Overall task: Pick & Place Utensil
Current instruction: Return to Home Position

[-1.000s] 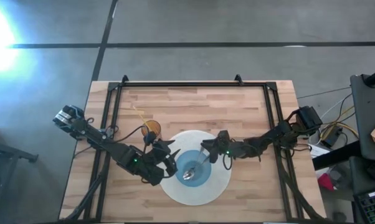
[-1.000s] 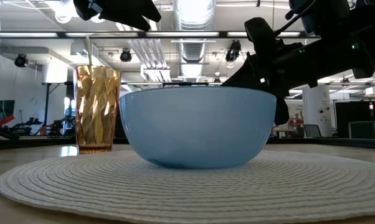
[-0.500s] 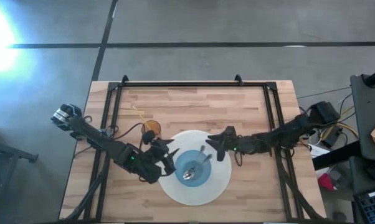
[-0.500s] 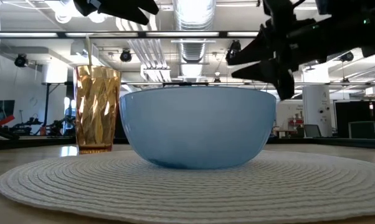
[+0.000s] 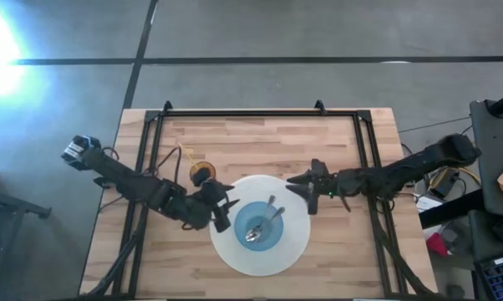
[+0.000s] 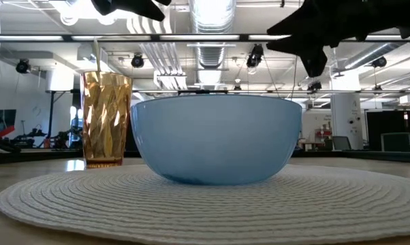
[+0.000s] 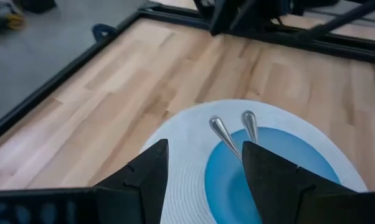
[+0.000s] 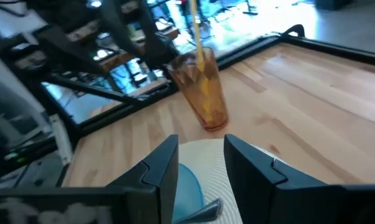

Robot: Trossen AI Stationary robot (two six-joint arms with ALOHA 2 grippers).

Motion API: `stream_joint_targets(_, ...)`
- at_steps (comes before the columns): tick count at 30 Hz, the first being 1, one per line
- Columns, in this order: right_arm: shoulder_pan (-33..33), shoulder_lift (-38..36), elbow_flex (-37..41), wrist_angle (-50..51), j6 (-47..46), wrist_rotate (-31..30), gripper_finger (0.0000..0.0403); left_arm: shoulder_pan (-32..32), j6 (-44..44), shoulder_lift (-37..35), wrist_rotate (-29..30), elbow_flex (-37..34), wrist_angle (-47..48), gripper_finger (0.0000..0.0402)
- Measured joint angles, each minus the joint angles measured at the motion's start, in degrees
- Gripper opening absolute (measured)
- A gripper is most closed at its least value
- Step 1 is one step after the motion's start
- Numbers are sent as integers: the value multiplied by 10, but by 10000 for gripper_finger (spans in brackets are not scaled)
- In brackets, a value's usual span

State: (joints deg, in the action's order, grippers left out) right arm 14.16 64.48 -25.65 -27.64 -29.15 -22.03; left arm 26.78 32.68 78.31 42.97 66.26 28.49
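While bowl [image 5: 261, 226] sits between left pincer [image 5: 226, 213] and right pincer [image 5: 299, 192], glass [image 5: 202, 173] beside

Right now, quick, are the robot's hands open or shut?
Left gripper: open, holding nothing.
Right gripper: open, holding nothing.

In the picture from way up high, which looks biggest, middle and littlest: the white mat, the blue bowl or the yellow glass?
1. white mat, biggest
2. blue bowl, sitting on the mat
3. yellow glass, littlest
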Motion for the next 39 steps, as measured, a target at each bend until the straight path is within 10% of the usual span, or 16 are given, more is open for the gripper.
stream_joint_targets(10, -50, -70, 0, 39, 41, 128, 123, -32, -89, -21, -100, 0, -26, 197)
stream_joint_targets(19, -102, -118, -1, 39, 69, 264, 110, -90, -246, -29, -305, 0, -159, 165)
stream_joint_targets(39, -174, -312, -3, 128, 129, 348, 54, -178, -311, -191, -364, -73, -174, 4)
